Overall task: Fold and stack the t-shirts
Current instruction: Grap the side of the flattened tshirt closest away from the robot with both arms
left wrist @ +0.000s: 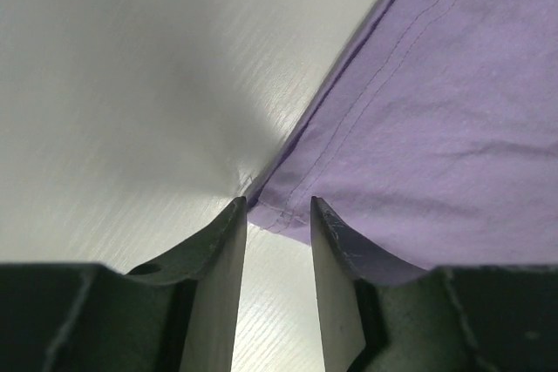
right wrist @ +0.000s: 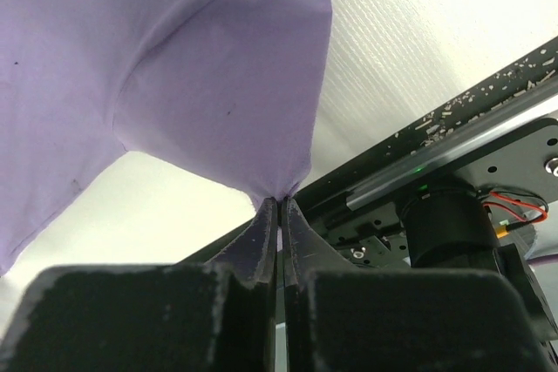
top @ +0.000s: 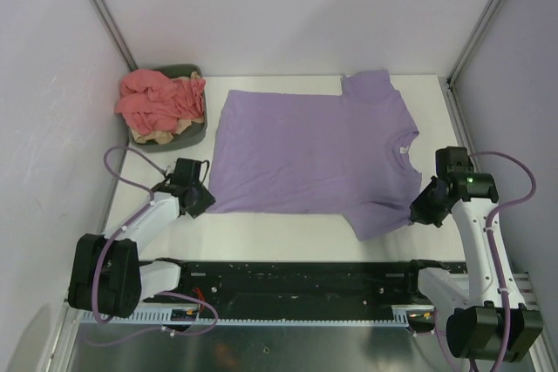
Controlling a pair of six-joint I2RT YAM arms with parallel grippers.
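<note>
Desk layout: a plain lavender short-sleeved cloth t-shirt (top: 305,158) lies spread flat on the white flat desk (top: 288,233). Its round neck points to the right side and its hem to the left. One sleeve points to the far edge, the other to the near edge.

Far left corner: a dark grey-green rectangular bin (top: 197,133) holds a crumpled salmon-pink cloth shirt (top: 157,100), heaped above the rim. A bit of tan cloth (top: 162,138) shows beneath it at the near side. The bin stands just beside the lavender shirt's hem; I cannot tell whether they touch.

Left end effector (top: 203,204): low over the desk at the near hem corner. In the left wrist view (left wrist: 275,206) the fingers stand apart, and the stitched hem corner (left wrist: 270,202) sits at the mouth of the gap. The cloth is not pinched.

Right end effector (top: 419,213): at the near sleeve. In the right wrist view (right wrist: 281,205) the fingers are pressed together on the sleeve's edge, and the purple cloth (right wrist: 174,67) is drawn to a point at the tips.
</note>
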